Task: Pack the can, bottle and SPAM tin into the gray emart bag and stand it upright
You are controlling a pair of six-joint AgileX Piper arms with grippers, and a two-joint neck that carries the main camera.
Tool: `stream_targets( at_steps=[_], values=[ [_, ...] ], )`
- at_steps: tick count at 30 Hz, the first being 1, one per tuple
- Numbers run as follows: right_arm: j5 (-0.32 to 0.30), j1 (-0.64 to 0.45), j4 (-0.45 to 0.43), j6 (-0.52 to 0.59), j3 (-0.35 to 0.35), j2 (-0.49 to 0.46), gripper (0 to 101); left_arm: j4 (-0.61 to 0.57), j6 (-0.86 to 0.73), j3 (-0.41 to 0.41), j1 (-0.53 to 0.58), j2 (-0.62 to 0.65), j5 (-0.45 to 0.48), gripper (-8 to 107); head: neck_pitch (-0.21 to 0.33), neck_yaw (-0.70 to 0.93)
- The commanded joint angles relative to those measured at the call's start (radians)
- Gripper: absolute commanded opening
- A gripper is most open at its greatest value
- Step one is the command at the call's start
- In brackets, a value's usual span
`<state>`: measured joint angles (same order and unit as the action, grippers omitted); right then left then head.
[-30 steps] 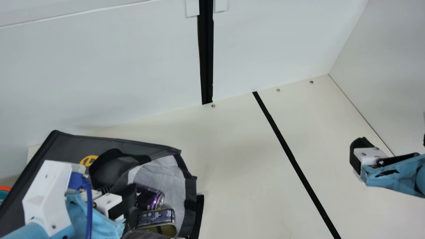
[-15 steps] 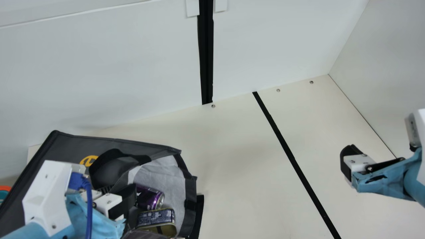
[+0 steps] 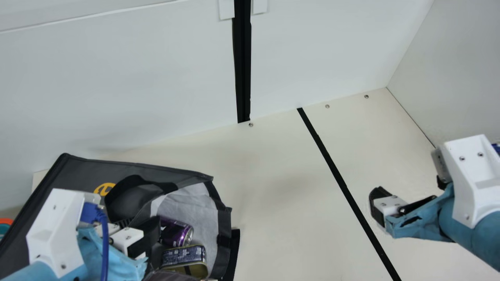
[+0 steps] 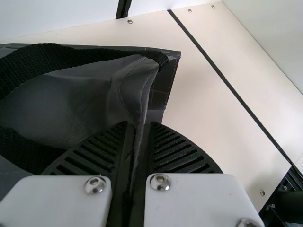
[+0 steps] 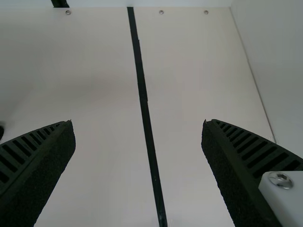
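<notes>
The gray emart bag (image 3: 84, 168) lies on its side at the main view's lower left, its mouth facing right. Inside the mouth are the purple can (image 3: 177, 233) and the SPAM tin (image 3: 184, 255). My left gripper (image 3: 150, 234) is at the bag's mouth; in the left wrist view that gripper (image 4: 137, 142) is shut on a fold of the gray bag (image 4: 94, 94). Over the table at the right, away from the bag, is my right gripper (image 3: 375, 208). The right wrist view has this gripper (image 5: 138, 127) open, with nothing between its fingers.
A black strip (image 3: 343, 187) runs across the cream table (image 3: 281, 195) between the bag and my right arm. White walls (image 3: 136, 78) stand at the back and right. An orange and teal object (image 3: 4, 224) shows at the left edge.
My right arm has moved leftward and a little toward the near side, toward the black strip. The left arm, the bag and its contents have kept still.
</notes>
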<state>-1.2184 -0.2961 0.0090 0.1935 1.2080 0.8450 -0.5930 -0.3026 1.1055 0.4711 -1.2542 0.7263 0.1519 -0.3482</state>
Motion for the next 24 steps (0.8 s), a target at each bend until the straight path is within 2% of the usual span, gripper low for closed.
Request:
stream_targets(
  at_steps=[1, 11, 24],
  values=[
    [-0.002, 0.002, 0.018, 0.007, -0.01, 0.004, 95, 0.0, 0.0, 0.0, 0.0, 0.0, 0.0, -8, 0.023, -0.001],
    [-0.002, -0.033, 0.138, 0.103, -0.048, 0.045, 95, 0.0, 0.0, 0.0, 0.0, 0.0, 0.0, -8, 0.023, -0.001],
    [0.106, -0.117, 0.337, 0.349, -0.164, 0.116, 95, 0.0, 0.0, 0.0, 0.0, 0.0, 0.0, -8, 0.023, -0.001]
  ],
)
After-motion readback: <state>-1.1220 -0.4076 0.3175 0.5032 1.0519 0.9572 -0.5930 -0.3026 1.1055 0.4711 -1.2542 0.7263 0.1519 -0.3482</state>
